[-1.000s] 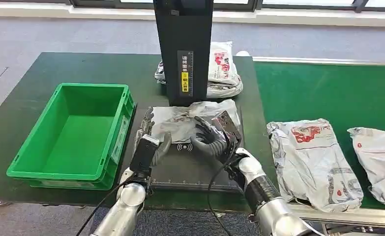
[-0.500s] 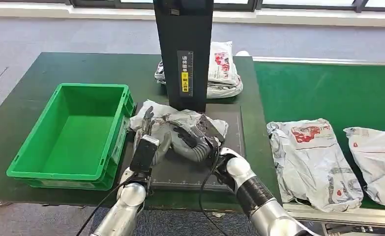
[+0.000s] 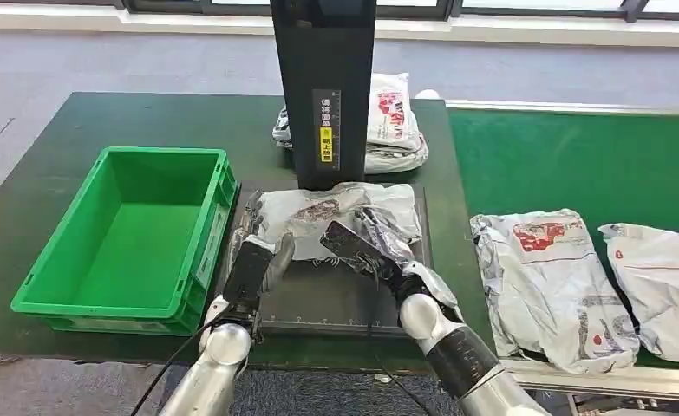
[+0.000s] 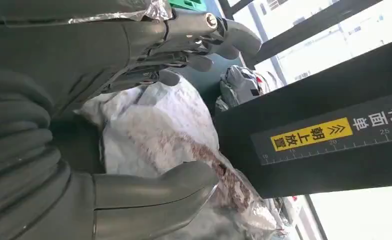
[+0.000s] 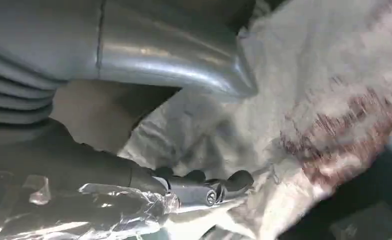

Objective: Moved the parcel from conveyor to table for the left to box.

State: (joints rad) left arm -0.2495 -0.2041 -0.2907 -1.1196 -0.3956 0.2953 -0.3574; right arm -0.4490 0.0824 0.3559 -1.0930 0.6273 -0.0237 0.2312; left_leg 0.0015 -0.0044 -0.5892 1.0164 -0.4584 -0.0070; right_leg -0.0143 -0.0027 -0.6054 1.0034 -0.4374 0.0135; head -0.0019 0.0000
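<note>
One green bin [image 3: 127,238], nothing inside

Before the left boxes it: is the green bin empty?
Empty. The head view shows the bin's bare green floor; the parcel lies outside, on the black mat.

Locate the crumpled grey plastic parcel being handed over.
In the head view the crumpled grey plastic parcel lies on the black mat, before the black upright scanner, between both hands, right of the green crate.

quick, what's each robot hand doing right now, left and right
Left robot hand: fingers apart around the parcel on the black mat, grip not closed.
Right robot hand: at the parcel's edge; whether it grips cannot be told.
</note>
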